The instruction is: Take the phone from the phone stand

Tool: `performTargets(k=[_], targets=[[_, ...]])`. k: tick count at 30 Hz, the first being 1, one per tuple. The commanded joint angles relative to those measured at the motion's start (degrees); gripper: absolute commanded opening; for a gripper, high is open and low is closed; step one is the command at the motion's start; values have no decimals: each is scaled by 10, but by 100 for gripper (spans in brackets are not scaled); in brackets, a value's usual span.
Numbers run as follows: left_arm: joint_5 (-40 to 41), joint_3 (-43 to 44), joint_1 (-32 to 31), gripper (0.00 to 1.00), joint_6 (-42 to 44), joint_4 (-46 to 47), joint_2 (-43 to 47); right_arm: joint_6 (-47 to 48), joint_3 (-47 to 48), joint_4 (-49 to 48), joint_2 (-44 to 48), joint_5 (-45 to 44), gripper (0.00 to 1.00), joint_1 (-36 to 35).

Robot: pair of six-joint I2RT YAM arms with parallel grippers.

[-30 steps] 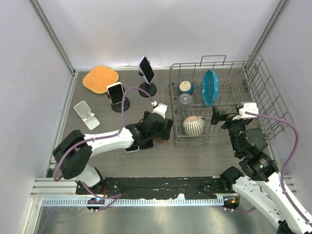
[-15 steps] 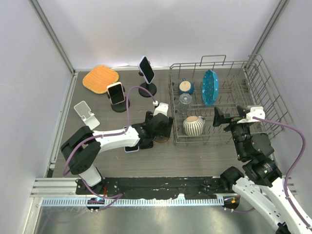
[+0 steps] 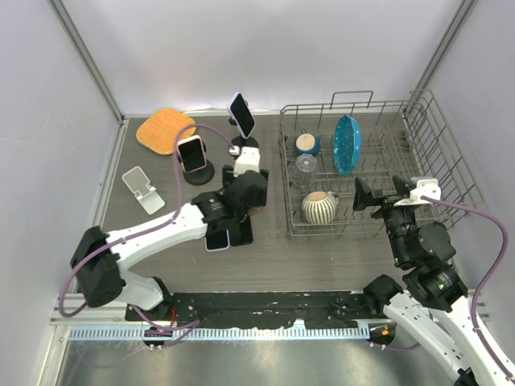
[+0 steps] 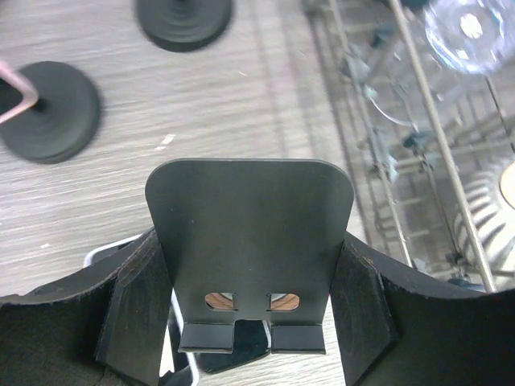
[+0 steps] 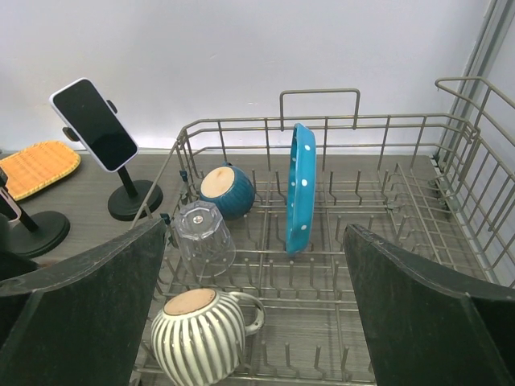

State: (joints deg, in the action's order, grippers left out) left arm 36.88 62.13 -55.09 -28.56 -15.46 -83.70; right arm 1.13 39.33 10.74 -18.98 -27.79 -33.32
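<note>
Only the left wrist view shows the left hand [image 4: 249, 318] clamped on the dark phone stand [image 4: 249, 225]; from above, the wrist hides it. The right hand [image 3: 380, 193], at three o'clock, has its fingers apart.

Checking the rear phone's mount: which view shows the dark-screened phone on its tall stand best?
Right wrist: the phone faces the camera, tall stand in clear view. Top external shows it small, from above. Left wrist misses it, showing round bases beyond the flat black stand.

A phone [image 5: 94, 125] on its pole stand [image 5: 135, 211] sits left of the dish rack [image 3: 434, 149], with a mat [image 3: 166, 130] farther left.
</note>
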Motion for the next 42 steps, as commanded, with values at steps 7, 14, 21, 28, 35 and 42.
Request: performTargets(k=[7, 14, 21, 28, 35, 42], targets=[[91, -43, 195, 40, -103, -193, 174, -9, 19, -12, 5, 6, 98, -2], [0, -47, 374, 40, -83, -166, 181, -7, 19, -11, 2, 5, 97, -2], [-99, -20, 473, 39, -78, -89, 76, -5, 17, -10, 11, 0, 98, -2], [-106, 58, 494, 38, -48, -47, 6, -3, 15, -10, 8, 0, 98, -2], [-71, 123, 496, 40, -8, -34, -75, -2, 15, -9, 0, -5, 97, -2], [-81, 159, 511, 41, -11, -41, -159, 0, 16, -5, -17, -4, 98, -2]])
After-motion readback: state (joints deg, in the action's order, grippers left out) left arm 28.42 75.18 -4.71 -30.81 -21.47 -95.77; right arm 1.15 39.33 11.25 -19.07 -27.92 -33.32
